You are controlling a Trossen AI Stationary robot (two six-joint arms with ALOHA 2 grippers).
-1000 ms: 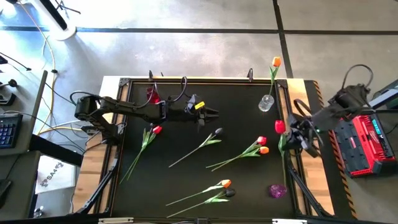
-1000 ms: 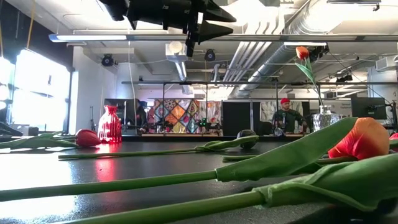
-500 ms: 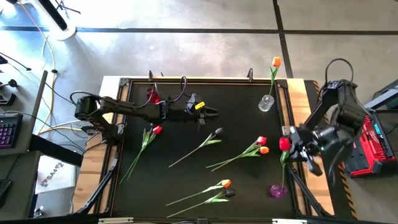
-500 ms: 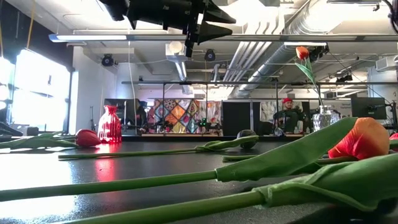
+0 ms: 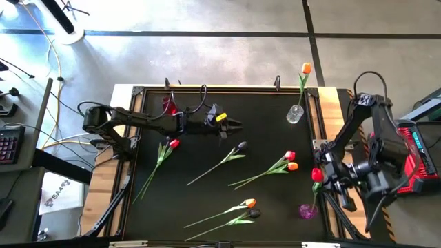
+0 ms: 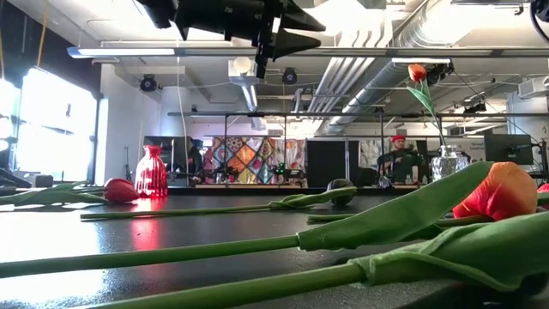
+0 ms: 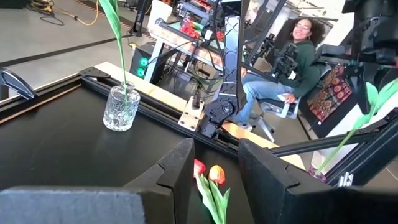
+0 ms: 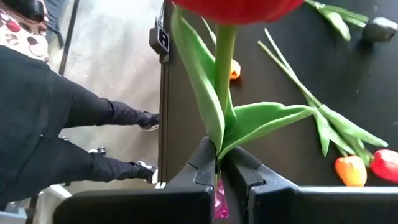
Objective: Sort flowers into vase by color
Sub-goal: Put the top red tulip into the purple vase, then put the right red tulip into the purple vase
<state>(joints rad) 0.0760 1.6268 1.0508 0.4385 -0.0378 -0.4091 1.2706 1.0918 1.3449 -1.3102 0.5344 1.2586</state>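
My left gripper hangs over the far half of the black table, fingers apart and holding nothing, beyond the black tulip. My right gripper is clamped on the stem of a red tulip, held upright at the table's right edge. The purple vase stands almost directly beneath it, near the front right corner. Judging from this, the stem's long axis runs down toward that vase. The frame rail crowds this side; the open table lies leftward.

A red toolbox is parked right of the bench, a keyboard off left, someone seated is seen beyond
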